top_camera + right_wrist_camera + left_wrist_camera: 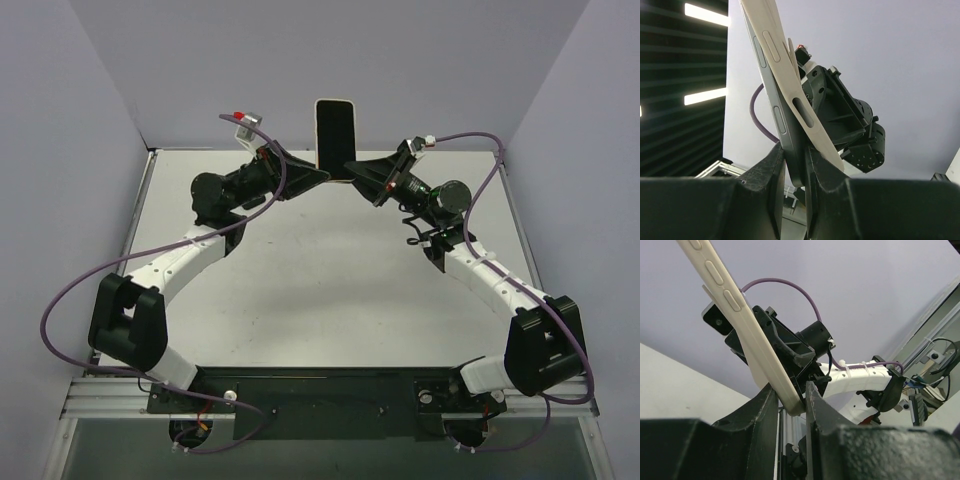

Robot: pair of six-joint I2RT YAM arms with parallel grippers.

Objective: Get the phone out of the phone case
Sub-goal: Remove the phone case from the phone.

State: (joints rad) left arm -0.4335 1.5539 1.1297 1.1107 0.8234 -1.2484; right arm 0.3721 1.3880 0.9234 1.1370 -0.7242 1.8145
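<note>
Phone (335, 138) is up in the air over the far end of the table (330, 290), standing on end with both arms pinching its bottom. The overhead view hides that lower end behind the fingers, so the split isn't visible there. On the wrist cams, the left gripper (792, 401) is clamped on the cream phone case (740, 315). The right gripper (795, 170) is squeezed onto the dark phone edge, with the case bent away beside it. Both wrist views cut off the top.
</note>
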